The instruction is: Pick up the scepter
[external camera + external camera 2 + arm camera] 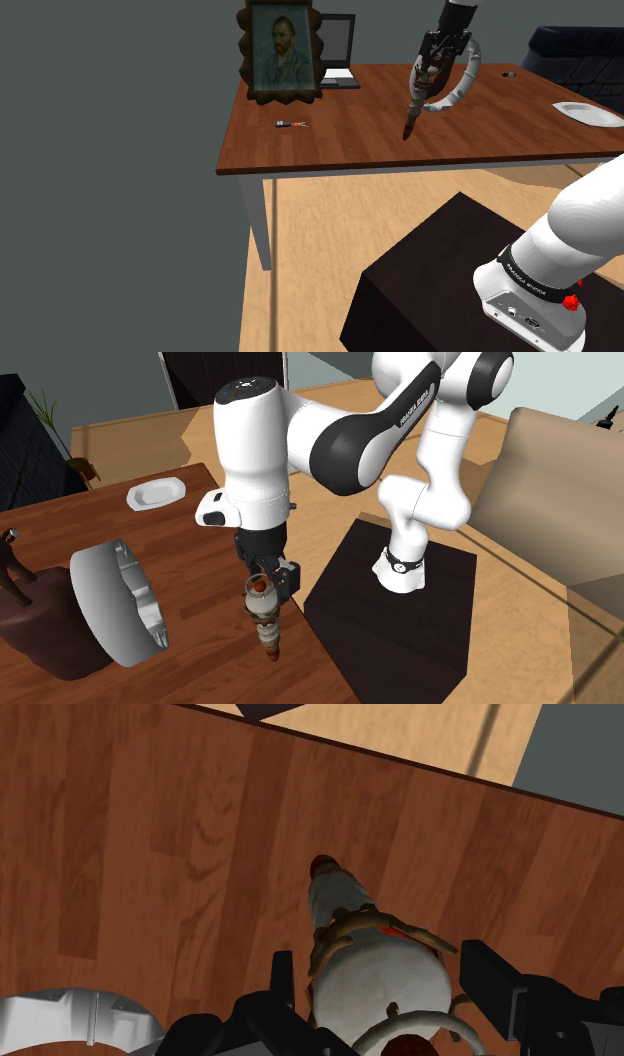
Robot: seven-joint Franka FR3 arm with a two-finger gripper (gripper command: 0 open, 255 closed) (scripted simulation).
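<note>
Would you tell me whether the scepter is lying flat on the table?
No, the scepter hangs nearly upright, clasped in the tool, tip toward the table.

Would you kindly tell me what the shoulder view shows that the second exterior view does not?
Shoulder view: the painted face of the framed portrait and an open laptop beside it. Second exterior view: a tan seat beyond the black stand. Both: the scepter clasped in the tool, the wooden table, the white plate and that stand.
</note>
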